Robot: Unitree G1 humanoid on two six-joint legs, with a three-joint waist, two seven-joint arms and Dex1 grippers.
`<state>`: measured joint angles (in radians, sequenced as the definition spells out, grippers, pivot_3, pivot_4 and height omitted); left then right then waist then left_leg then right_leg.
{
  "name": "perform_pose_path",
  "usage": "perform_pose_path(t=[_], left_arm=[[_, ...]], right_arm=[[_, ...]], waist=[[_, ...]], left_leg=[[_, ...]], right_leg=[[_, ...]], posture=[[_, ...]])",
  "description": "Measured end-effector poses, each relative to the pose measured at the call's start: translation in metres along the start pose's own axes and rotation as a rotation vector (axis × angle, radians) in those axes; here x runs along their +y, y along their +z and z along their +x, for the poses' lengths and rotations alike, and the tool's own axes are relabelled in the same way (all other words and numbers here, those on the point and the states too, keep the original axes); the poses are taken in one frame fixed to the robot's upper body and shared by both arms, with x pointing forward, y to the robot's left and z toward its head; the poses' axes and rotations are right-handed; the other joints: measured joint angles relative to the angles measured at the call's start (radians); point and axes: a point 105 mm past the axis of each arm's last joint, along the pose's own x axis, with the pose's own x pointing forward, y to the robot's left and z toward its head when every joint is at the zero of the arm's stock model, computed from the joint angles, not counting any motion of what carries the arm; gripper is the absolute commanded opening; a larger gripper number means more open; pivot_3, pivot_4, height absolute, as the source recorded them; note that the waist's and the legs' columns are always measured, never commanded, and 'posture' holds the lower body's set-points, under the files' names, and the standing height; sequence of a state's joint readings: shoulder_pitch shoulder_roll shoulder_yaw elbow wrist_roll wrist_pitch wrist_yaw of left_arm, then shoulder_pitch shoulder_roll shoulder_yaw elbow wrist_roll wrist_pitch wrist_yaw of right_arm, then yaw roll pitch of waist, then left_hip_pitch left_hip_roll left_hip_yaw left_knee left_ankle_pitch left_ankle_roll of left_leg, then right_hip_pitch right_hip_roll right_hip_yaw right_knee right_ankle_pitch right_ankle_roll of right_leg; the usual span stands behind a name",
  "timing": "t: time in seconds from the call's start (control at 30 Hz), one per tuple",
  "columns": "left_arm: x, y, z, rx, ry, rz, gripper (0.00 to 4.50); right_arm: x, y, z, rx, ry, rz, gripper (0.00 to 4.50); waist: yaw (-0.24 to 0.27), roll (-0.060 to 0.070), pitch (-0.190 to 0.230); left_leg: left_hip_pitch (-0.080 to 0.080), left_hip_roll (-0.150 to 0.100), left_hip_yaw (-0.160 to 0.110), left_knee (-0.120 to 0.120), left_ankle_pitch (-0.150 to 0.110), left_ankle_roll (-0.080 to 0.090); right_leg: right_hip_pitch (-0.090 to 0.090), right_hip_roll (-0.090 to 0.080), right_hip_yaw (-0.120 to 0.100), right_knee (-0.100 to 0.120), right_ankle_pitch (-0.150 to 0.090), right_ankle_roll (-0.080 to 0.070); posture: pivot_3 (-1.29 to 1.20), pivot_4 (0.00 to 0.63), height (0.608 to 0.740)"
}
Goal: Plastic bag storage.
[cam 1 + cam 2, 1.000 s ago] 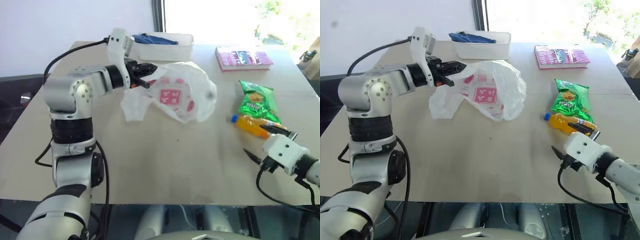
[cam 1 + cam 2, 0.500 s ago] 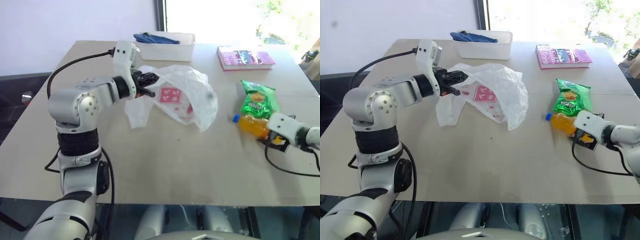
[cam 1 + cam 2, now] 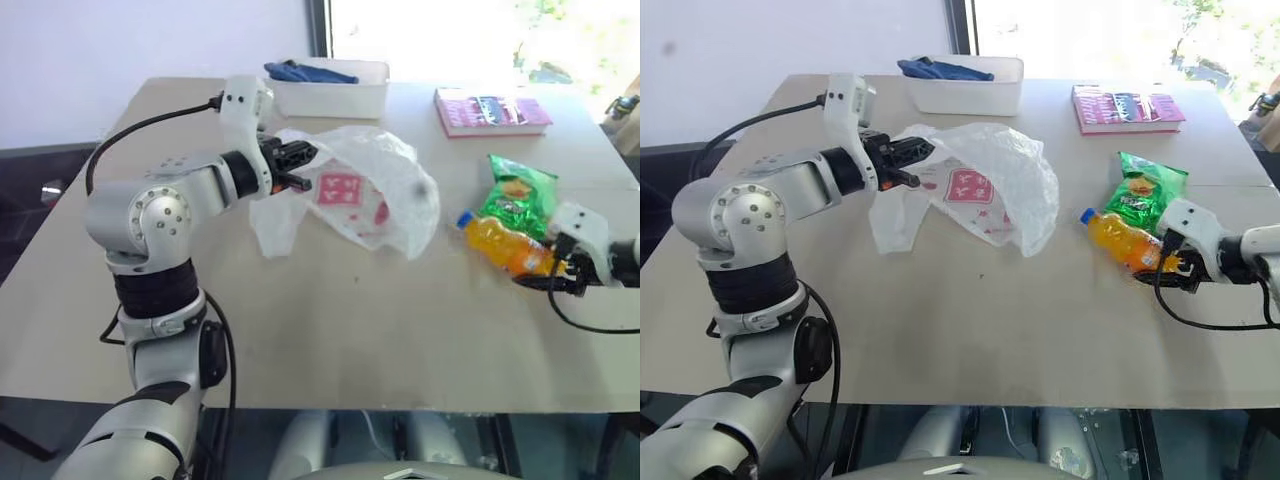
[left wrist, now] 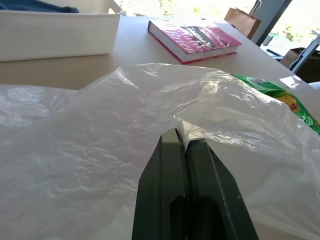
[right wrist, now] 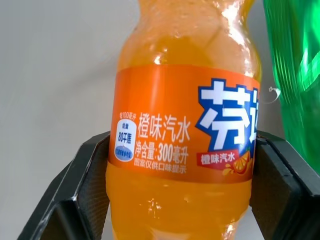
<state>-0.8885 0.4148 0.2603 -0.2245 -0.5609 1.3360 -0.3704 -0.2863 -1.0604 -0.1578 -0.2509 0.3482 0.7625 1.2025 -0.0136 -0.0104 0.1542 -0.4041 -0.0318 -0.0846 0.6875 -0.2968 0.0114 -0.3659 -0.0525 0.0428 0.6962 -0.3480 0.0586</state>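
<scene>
While the beige tabletop point(image 3: 330, 320) holds a pink book point(image 3: 492, 111), the left gripper point(image 3: 300, 165) pinches the crinkly white plastic bag point(image 3: 375, 190); the right gripper's point(image 3: 1160, 270) black fingers point(image 5: 85, 185) flank an orange soda bottle point(image 3: 1120, 240).

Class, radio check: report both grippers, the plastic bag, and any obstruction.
Left gripper shut on the translucent white plastic bag, rim lifted. Right gripper straddles the lying orange soda bottle, beside the green chip packet. Nothing between.

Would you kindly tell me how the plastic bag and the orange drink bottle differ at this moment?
The plastic bag is large, crumpled and translucent white; the orange drink bottle is small, firm and bright orange. The left gripper is shut on the bag; the right gripper's fingers flank the bottle. The bag's rim is held above the table.
</scene>
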Motion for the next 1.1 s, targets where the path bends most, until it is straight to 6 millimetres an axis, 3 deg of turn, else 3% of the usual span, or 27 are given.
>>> perform_pose_path(t=[0.1, 0.23, 0.37, 0.5, 0.63, 0.73, 0.9, 0.97, 1.1], left_arm=[[-0.002, 0.002, 0.001, -0.006, -0.007, -0.001, 0.0], [-0.003, 0.001, 0.006, 0.001, -0.015, 0.003, 0.0], [-0.013, -0.003, 0.012, 0.028, -0.068, 0.031, 0.0], [-0.021, 0.0, 0.012, 0.045, -0.123, 0.107, 0.0], [-0.026, -0.003, 0.011, 0.064, -0.157, 0.15, 0.0], [-0.035, -0.007, 0.008, 0.073, -0.198, 0.175, 0.0], [-0.055, -0.021, -0.001, 0.131, -0.305, 0.214, 0.0], [-0.054, -0.036, -0.007, 0.188, -0.322, 0.194, 0.0], [-0.062, -0.041, -0.01, 0.209, -0.365, 0.176, 0.0]], right_arm=[[0.034, 0.034, -0.013, -0.117, 0.068, -0.046, 3.13], [0.092, 0.047, -0.015, -0.25, 0.276, 0.042, 3.13], [0.118, 0.057, -0.002, -0.295, 0.346, 0.073, 3.13], [0.097, 0.068, 0.039, -0.278, 0.259, 0.158, 3.13], [0.076, 0.059, 0.075, -0.161, 0.194, 0.251, 3.13], [0.065, 0.064, 0.097, -0.147, 0.19, 0.345, 3.13], [0.046, 0.085, 0.12, -0.175, 0.184, 0.501, 3.13], [0.042, 0.106, 0.126, -0.214, 0.216, 0.546, 3.13], [0.029, 0.142, 0.135, -0.295, 0.231, 0.614, 3.13]], waist=[[0.001, -0.001, 0.0], [0.009, -0.002, 0.0], [0.003, -0.003, 0.0], [-0.017, -0.003, 0.001], [-0.022, -0.002, 0.001], [-0.029, -0.002, 0.001], [-0.034, -0.002, 0.001], [-0.047, -0.001, 0.001], [-0.056, -0.001, 0.001]], left_leg=[[-0.003, 0.0, -0.002, 0.001, 0.0, 0.0], [-0.003, -0.002, -0.004, 0.003, 0.0, 0.0], [0.002, -0.002, -0.002, 0.003, 0.0, 0.0], [0.007, -0.001, 0.001, 0.001, 0.0, 0.0], [0.004, -0.001, -0.002, -0.002, 0.0, 0.0], [0.001, -0.002, -0.001, -0.002, 0.0, 0.0], [-0.007, -0.002, -0.001, 0.0, 0.001, -0.001], [-0.008, -0.003, 0.0, 0.002, 0.001, -0.001], [-0.008, -0.003, -0.001, 0.004, 0.001, -0.001]], right_leg=[[0.0, 0.0, -0.003, 0.0, 0.0, 0.0], [0.0, -0.001, -0.003, 0.0, 0.0, 0.0], [0.004, -0.001, -0.002, 0.0, 0.0, 0.0], [0.005, 0.0, 0.002, 0.001, 0.0, 0.0], [0.002, 0.0, 0.0, -0.001, 0.0, 0.0], [-0.001, 0.0, -0.001, 0.0, 0.0, 0.0], [-0.011, 0.001, -0.001, 0.005, 0.0, 0.0], [-0.014, 0.001, -0.001, 0.015, 0.0, 0.0], [-0.014, 0.001, -0.002, 0.016, 0.0, 0.0]], posture=[[0.0, 0.15, 0.74], [0.0, 0.15, 0.74], [0.0, 0.15, 0.74], [0.0, 0.15, 0.74], [0.0, 0.15, 0.74], [0.0, 0.15, 0.74], [0.0, 0.15, 0.74], [0.0, 0.15, 0.74], [0.0, 0.15, 0.74]])
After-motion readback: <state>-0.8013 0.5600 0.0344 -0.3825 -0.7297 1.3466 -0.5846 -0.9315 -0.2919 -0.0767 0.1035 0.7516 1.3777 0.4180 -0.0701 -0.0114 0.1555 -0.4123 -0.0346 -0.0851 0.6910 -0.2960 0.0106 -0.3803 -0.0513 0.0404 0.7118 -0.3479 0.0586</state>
